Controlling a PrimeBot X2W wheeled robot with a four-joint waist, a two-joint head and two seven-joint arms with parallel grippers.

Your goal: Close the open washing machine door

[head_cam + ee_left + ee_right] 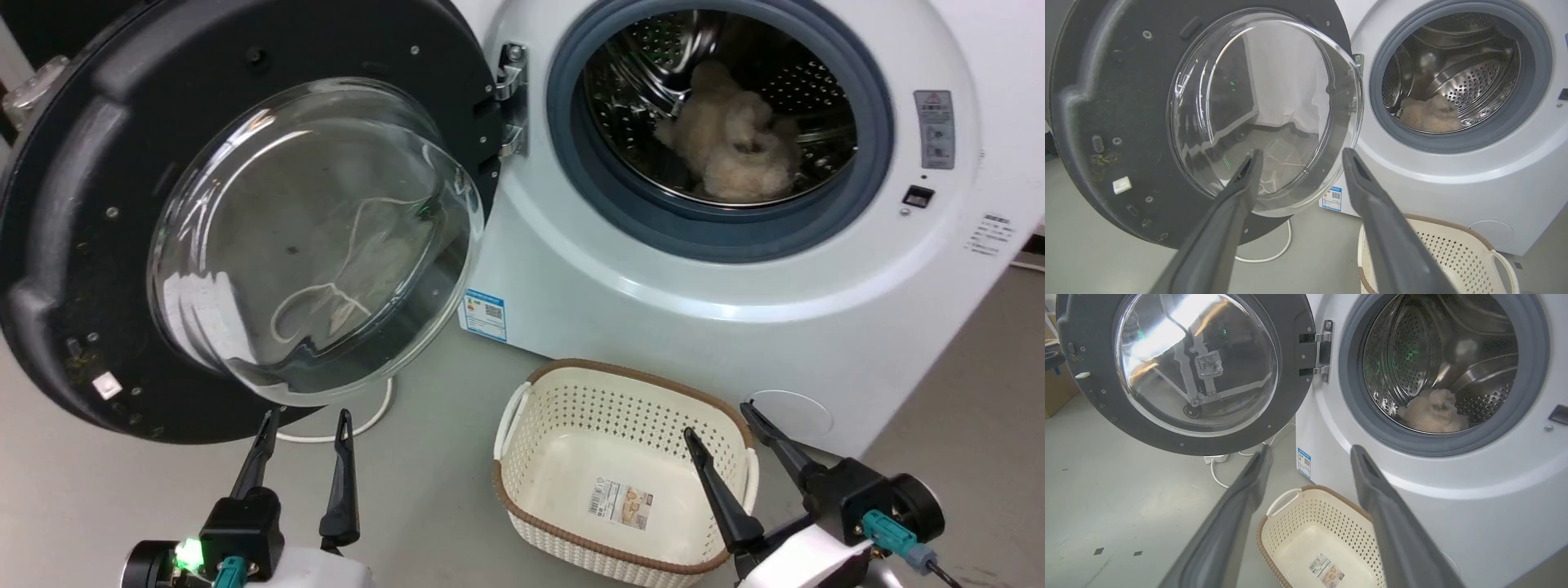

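Observation:
The washing machine door [98,269] hangs wide open to the left on its metal hinge [510,98], its black rim and bulging glass bowl [314,237] facing me. The white washing machine [620,286] shows its grey gasket and steel drum, with a fluffy beige item [731,139] lying inside. My left gripper [306,425] is open just below the door's lower rim, apart from it. My right gripper [722,420] is open above a cream basket. The door [1106,122] also fills the left wrist view, and the right wrist view has the door [1290,408] at upper left.
A cream perforated basket [522,482] with a brown rim stands on the grey floor in front of the machine, holding nothing but a label. A white cable [380,416] runs on the floor under the door. A cardboard box [1057,388] stands at the far left.

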